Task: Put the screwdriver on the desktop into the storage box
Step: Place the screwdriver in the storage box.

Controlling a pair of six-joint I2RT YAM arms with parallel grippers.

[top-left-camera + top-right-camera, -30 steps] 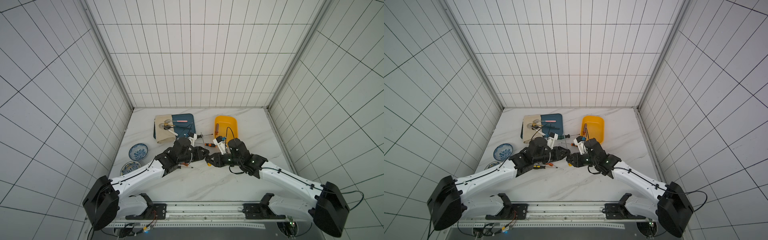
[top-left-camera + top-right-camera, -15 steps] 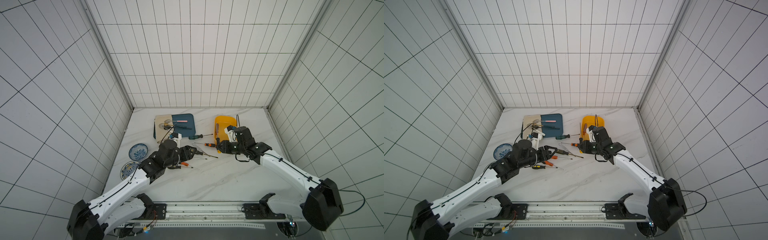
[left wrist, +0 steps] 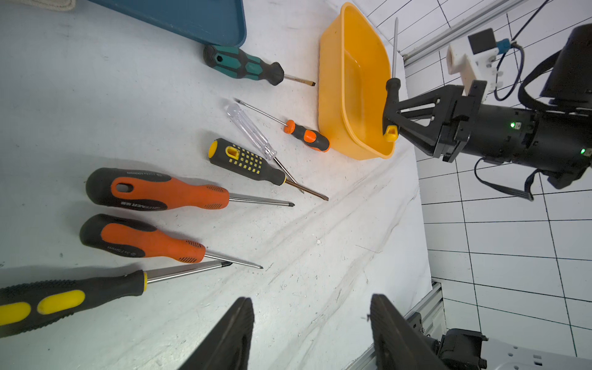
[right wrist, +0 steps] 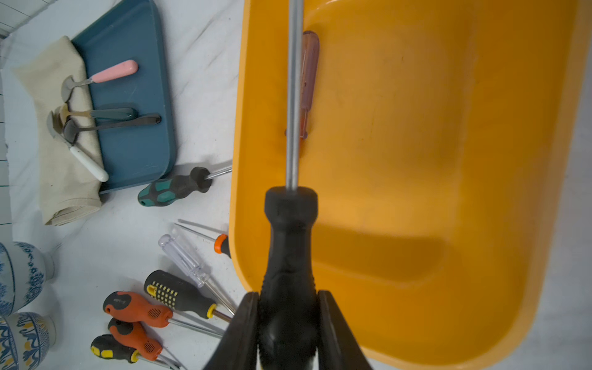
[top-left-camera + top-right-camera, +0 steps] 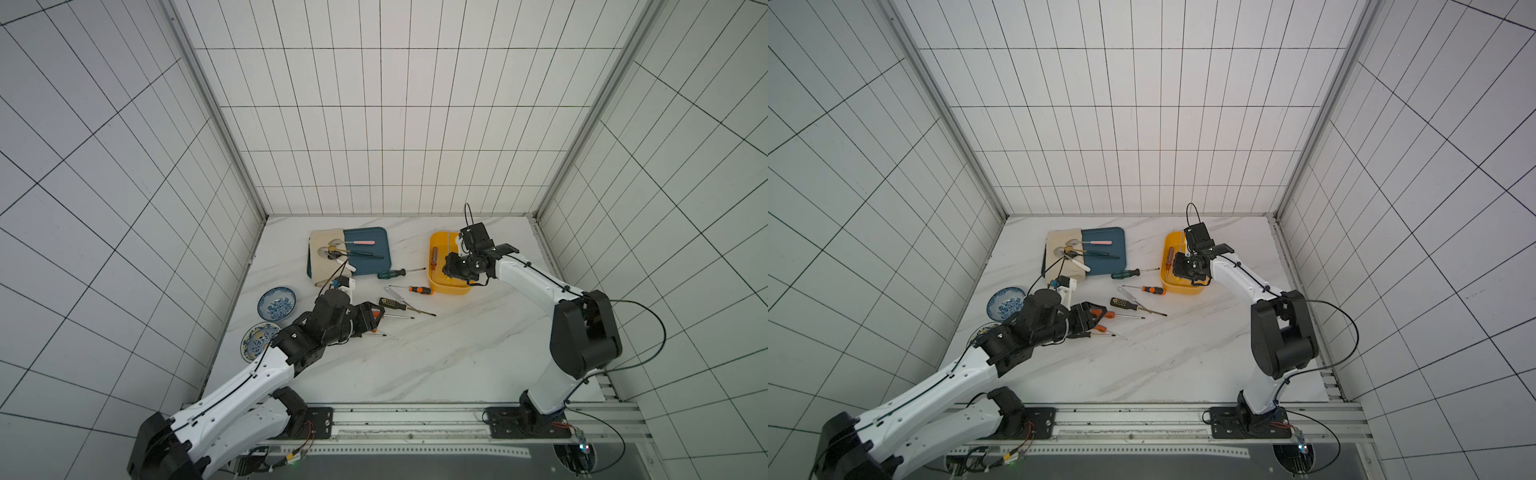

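The right gripper (image 4: 288, 315) is clamped on the handle of a black-handled screwdriver (image 4: 290, 243), carrying it above the storage box (image 4: 480, 208), which sits at about 2 o'clock from the middle of the desktop (image 3: 320, 256) in both top views. The shaft points toward 12 o'clock, along the box's long axis, likely so the tool drops flat between the walls rather than bridging the rim. It hangs over about the middle of the box, to the 3 o'clock side of a reddish screwdriver (image 4: 309, 80) lying on the floor there, so a release here may land one beside the other. In the left wrist view the tool looks clear of the rim. The left gripper (image 3: 310, 323) hovers with its jaws parted and nothing between them, at about 8 o'clock from the box, beside seven loose screwdrivers (image 3: 160, 192) on the desktop, most with handles on its side. I judge it is placed to take the next one. The blue tray (image 4: 134, 96), at 9 o'clock from the box, holds cutlery and plays no part.
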